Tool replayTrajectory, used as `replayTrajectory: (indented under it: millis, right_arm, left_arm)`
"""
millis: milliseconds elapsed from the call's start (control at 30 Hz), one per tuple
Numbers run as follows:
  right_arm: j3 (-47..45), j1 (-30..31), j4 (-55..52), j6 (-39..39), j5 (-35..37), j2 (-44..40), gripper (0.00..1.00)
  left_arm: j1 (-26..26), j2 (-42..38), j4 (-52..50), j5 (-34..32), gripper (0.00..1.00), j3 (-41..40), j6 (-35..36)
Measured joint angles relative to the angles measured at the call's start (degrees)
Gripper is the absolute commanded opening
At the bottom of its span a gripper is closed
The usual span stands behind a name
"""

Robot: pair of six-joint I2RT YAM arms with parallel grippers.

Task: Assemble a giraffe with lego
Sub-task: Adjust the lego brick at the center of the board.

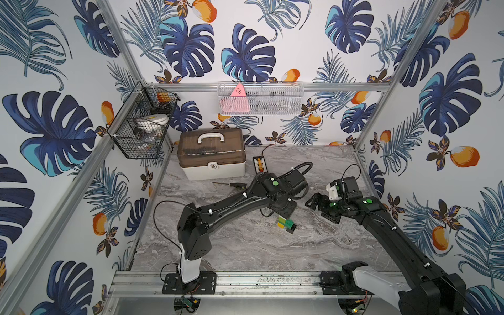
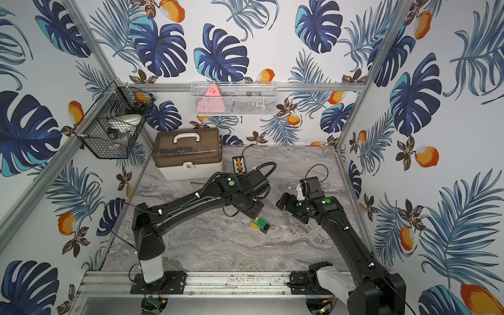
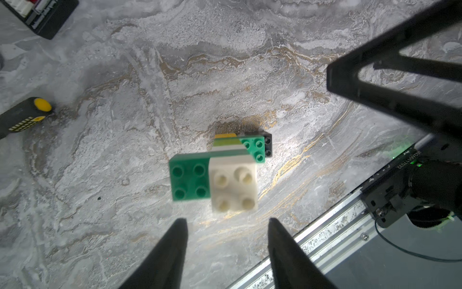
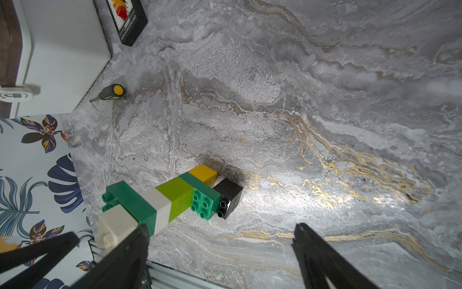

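Now giraffe (image 3: 232,185) upright, just beneath left gripper (image 3: 227,220), jaws apart, seemingly clear of it; right gripper (image 4: 222,226) spread, farther off.

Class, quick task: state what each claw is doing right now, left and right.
Left claw: open, holding nothing.
Right claw: open, holding nothing.

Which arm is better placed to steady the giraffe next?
Left, probably: the left gripper hangs directly above the giraffe, jaws apart; the right gripper is open but off to its side.
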Motion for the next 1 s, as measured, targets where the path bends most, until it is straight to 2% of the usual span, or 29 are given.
replayTrajectory:
  millis: [67,133,233,367,533,700,1000]
  right_arm:
    - [0.7,0.0,0.0,-0.8,0.0,0.1,0.93]
    - [1.6,0.0,-0.2,-1.6,-0.2,0.0,0.96]
    - [2.5,0.0,-0.6,-3.9,-0.6,-0.3,0.99]
    - [3.2,0.0,-2.3,-7.1,-1.1,-1.0,1.00]
    - [3.5,0.0,-3.3,-9.7,-1.8,-1.1,1.00]
    - [3.5,0.0,-3.3,-10.4,-3.0,-1.2,1.00]
    - [2.1,0.0,-3.3,-10.4,-3.8,-2.4,1.00]
  left_arm:
    - [0.0,-7.2,4.4,-0.7,0.89,-9.7,-0.1]
    - [-0.1,-14.6,10.2,-1.2,0.98,-20.3,-0.5]
    - [-0.8,-20.9,19.5,-1.9,0.99,-32.3,-1.8]
    - [-2.3,-24.5,32.7,-3.1,0.99,-43.4,-3.2]
    - [-5.0,-24.2,49.2,-5.7,0.99,-53.4,-4.7]
    - [-7.7,-21.9,62.5,-10.0,0.99,-58.9,-5.4]
    - [-9.4,-15.6,83.8,-17.5,0.94,-67.0,-6.6]
